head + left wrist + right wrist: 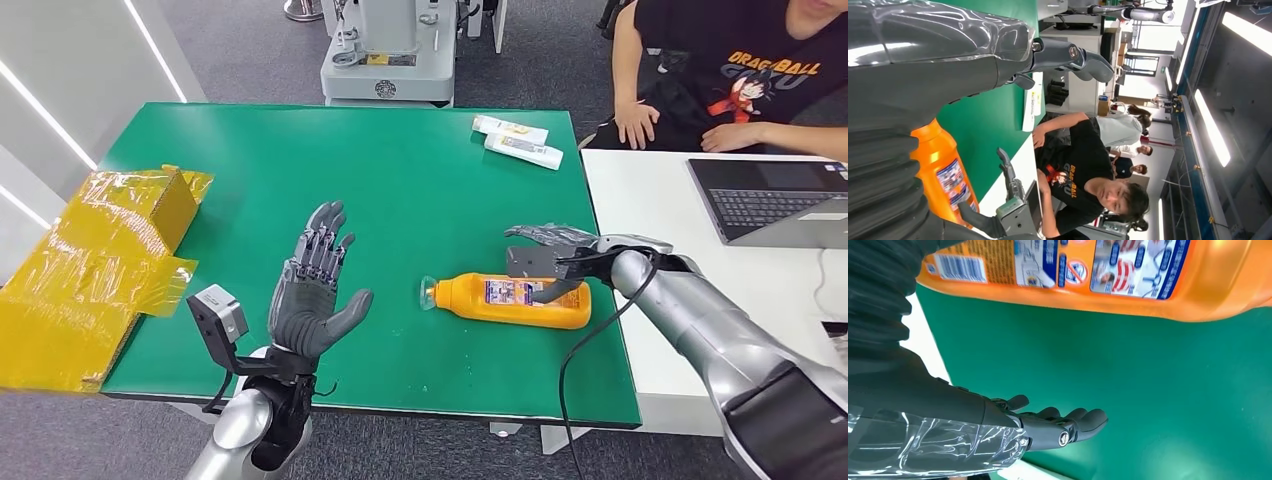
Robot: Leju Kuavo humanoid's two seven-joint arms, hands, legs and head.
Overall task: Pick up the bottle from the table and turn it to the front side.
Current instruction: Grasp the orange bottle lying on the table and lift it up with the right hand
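While lying on its side on the green table [400, 190], orange bottle [515, 301] showing its back label (barcode side, per the right wrist view), cap end pointing toward the left hand [315, 290]. Hovering over the bottle's base half, right hand [550, 250], fingers spread, gripping nothing. Standing well apart from the bottle, left hand upright, fingers wide, holding nothing.

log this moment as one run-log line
bottle: lying on green table, back label up, not lifted | right hand: open, over its base half | left hand: open, apart
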